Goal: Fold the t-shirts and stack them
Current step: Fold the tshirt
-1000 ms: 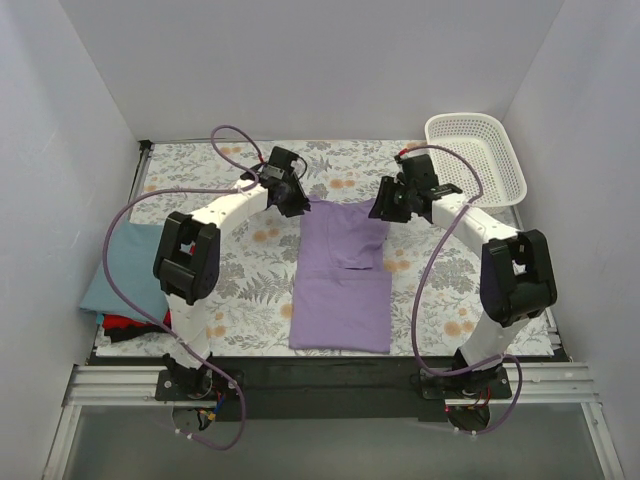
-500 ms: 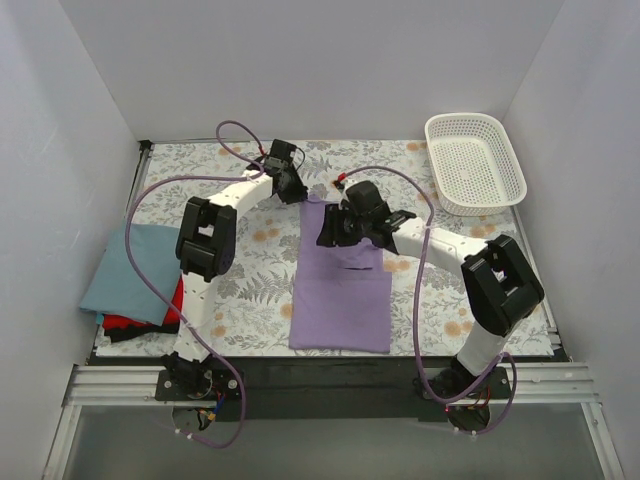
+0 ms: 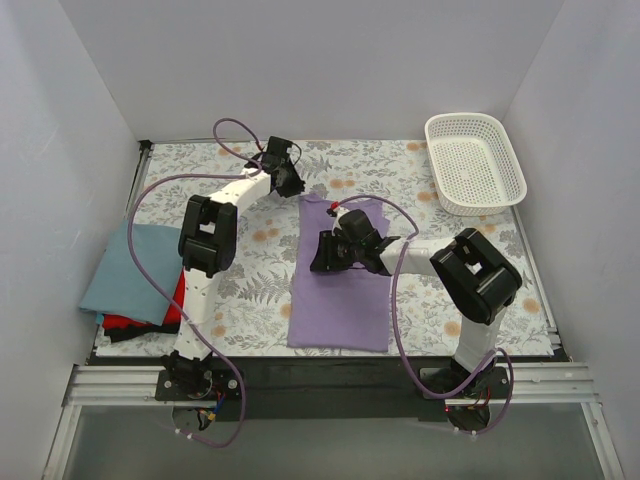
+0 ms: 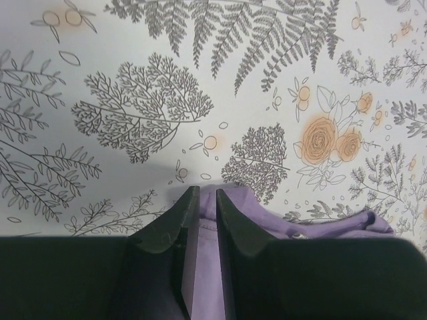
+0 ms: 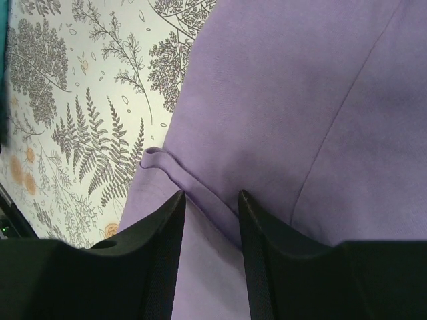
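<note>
The lilac-purple t-shirt (image 3: 340, 300) lies lengthwise in the middle of the floral table cover, its sides folded in. My left gripper (image 3: 293, 185) is at the shirt's far left corner and is shut on its edge; the left wrist view shows lilac cloth (image 4: 320, 227) pinched between the narrow jaws (image 4: 203, 190). My right gripper (image 3: 322, 258) is low over the shirt's left middle. In the right wrist view it (image 5: 209, 195) is open, astride a folded hem of the shirt (image 5: 287, 87). Folded shirts are stacked at the left edge: dusty blue-grey (image 3: 125, 265) on top, red (image 3: 175, 295) and black (image 3: 125, 333) beneath.
A white mesh basket (image 3: 475, 160) stands at the far right corner. White walls close in the table on three sides. The floral cover (image 3: 440, 300) shows bare to the right of the shirt and between the shirt and the stack.
My right gripper has swung from the shirt's far right corner leftward and nearer, over the shirt's left middle. The left gripper has stayed at the far left corner.
</note>
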Controlling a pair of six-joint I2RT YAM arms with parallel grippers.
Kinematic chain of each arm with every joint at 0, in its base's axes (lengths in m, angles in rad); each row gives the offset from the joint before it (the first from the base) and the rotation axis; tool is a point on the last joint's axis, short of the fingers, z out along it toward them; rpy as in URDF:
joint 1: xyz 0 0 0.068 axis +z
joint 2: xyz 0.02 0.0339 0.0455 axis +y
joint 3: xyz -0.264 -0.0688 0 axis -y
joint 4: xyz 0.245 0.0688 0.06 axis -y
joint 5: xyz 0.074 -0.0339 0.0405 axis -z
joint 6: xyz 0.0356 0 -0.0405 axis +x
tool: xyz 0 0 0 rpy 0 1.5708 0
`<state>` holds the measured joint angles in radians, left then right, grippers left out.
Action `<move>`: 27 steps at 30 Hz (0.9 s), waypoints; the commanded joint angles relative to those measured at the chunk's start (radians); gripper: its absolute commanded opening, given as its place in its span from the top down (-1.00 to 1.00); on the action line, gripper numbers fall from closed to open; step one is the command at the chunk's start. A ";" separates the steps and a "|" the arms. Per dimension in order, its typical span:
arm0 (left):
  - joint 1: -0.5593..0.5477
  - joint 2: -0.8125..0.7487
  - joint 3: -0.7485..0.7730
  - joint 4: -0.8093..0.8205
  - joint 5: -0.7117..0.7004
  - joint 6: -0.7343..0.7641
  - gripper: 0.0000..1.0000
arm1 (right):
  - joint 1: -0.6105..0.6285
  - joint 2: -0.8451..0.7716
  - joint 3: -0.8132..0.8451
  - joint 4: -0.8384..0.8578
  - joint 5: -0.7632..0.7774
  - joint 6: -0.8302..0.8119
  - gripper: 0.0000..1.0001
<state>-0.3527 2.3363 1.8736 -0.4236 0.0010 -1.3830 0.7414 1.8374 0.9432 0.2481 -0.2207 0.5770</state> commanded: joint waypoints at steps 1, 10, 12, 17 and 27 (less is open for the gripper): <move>0.014 0.017 0.061 0.037 -0.025 0.038 0.70 | 0.010 0.019 -0.023 0.034 -0.008 0.003 0.10; 0.043 -0.049 0.128 0.054 0.048 0.088 0.30 | -0.023 -0.053 0.084 -0.035 -0.003 -0.026 -0.07; 0.043 -0.078 0.128 0.055 0.094 0.098 0.29 | -0.066 -0.090 0.130 -0.076 0.000 -0.023 -0.09; 0.040 -0.172 0.043 0.060 0.229 0.072 0.33 | -0.254 -0.165 0.149 -0.181 0.050 -0.006 -0.09; -0.061 -0.232 -0.157 0.121 0.396 0.024 0.56 | -0.497 -0.104 0.135 -0.244 0.024 -0.048 -0.02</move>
<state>-0.3668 2.1448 1.7542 -0.3222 0.3141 -1.3472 0.2581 1.6958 1.0645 0.0425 -0.1837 0.5560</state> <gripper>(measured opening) 0.228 0.513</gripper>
